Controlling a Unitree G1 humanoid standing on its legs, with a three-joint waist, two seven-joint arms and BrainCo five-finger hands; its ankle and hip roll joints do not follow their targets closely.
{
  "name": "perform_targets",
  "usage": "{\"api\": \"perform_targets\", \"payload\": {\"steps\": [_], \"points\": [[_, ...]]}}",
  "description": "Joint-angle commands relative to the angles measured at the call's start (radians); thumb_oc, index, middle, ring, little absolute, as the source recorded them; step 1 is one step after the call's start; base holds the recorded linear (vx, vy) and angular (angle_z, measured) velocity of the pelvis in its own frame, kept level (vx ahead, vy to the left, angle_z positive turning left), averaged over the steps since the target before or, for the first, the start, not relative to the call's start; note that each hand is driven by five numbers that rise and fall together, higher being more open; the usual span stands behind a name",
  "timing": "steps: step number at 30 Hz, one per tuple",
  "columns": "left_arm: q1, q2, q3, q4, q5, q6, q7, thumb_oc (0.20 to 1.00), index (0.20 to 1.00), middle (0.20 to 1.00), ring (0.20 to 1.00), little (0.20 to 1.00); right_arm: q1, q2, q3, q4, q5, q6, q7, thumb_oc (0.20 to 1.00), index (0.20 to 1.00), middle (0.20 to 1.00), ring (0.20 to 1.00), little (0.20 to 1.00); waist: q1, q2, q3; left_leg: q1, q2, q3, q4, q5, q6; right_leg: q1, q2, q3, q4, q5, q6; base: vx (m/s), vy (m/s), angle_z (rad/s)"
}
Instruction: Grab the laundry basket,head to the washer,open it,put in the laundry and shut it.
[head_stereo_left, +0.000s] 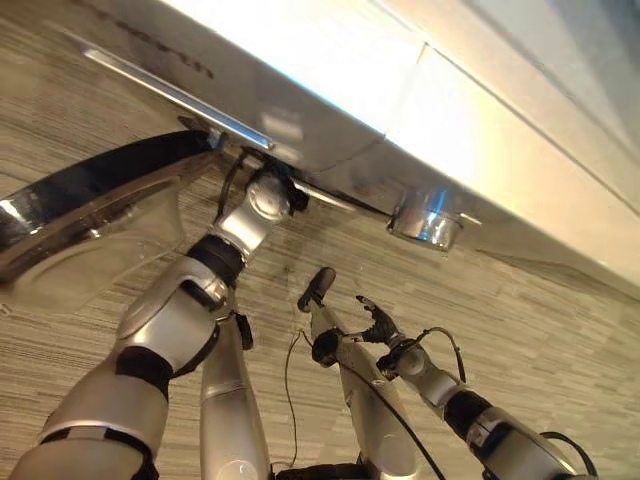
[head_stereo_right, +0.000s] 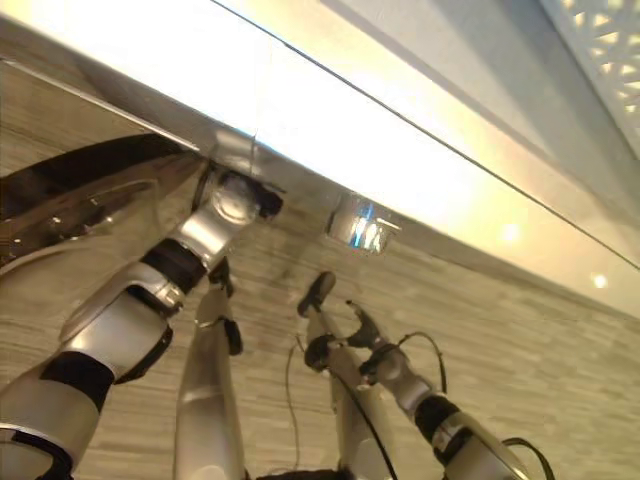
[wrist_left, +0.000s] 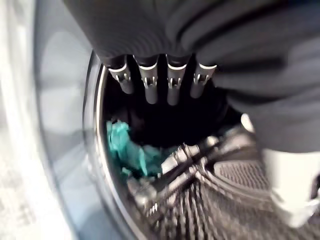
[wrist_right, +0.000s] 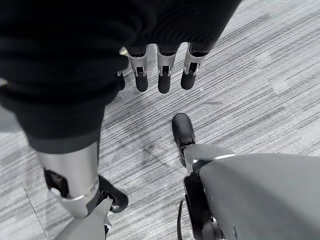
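striped grey floor (wrist_right: 280, 75), washer (head_stereo_left: 330, 110) door (head_stereo_left: 90, 200) open

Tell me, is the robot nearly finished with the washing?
Getting close, it seems. The washer's door stands open and a teal cloth already lies in the drum, so opening and at least some loading look done. The left hand reaches into the drum with straight fingers, holding nothing. The right hand hangs open over the floor. Shutting the door is left.

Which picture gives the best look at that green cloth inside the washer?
The left wrist view: past the left hand it looks into the drum, where the teal cloth lies. The eye views show the washer from outside, with its open door.
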Motion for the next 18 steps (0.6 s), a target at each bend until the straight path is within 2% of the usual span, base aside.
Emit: {"api": "perform_targets", "payload": {"steps": [1, 7, 14, 18], "points": [[0.04, -0.07, 0.019, -0.015, 0.094, -0.005, -0.038, 1.0, 1.0, 1.0, 1.0, 1.0, 0.046, -0.023, -0.011, 0.036, -0.002, 0.032, 0.014, 1.0, 1.0, 1.0, 1.0, 1.0, 0.004, 0.039, -0.03, -0.001, 0.026, 0.027, -0.083, 0.087, -0.046, 0.011, -0.008, 0.039, 0.214, -0.218, 0.041, -0.07, -0.003, -0.06], [0.189, -0.101, 0.038, -0.046, 0.063, -0.031, -0.041, 1.0, 1.0, 1.0, 1.0, 1.0, 0.07, -0.016, 0.001, 0.085, -0.041, 0.043, 0.021, 1.0, 1.0, 1.0, 1.0, 1.0, 0.018, 0.04, -0.023, 0.076, 0.039, 0.043, -0.074, 0.095, -0.055, 0.09, 0.007, 0.064, 0.206, -0.223, 0.024, -0.05, -0.006, -0.1], [0.351, -0.076, 0.056, -0.128, 0.03, -0.05, -0.069, 1.0, 1.0, 1.0, 1.0, 1.0, 0.119, -0.019, -0.035, 0.134, -0.071, 0.052, 0.029, 1.0, 1.0, 1.0, 1.0, 1.0, 0.044, 0.061, -0.017, 0.198, 0.047, 0.073, -0.091, 0.124, -0.071, 0.219, 0.02, 0.082, 0.172, -0.226, 0.013, -0.01, -0.01, -0.06], [0.527, -0.047, 0.093, -0.154, 0.049, -0.051, -0.11, 1.0, 1.0, 1.0, 1.0, 1.0, 0.156, -0.005, -0.078, 0.167, -0.086, 0.049, 0.05, 1.0, 1.0, 1.0, 1.0, 1.0, 0.069, 0.099, -0.052, 0.316, 0.044, 0.091, -0.114, 0.15, -0.076, 0.328, 0.027, 0.101, 0.139, -0.227, 0.01, 0.04, 0.005, -0.1]]}}
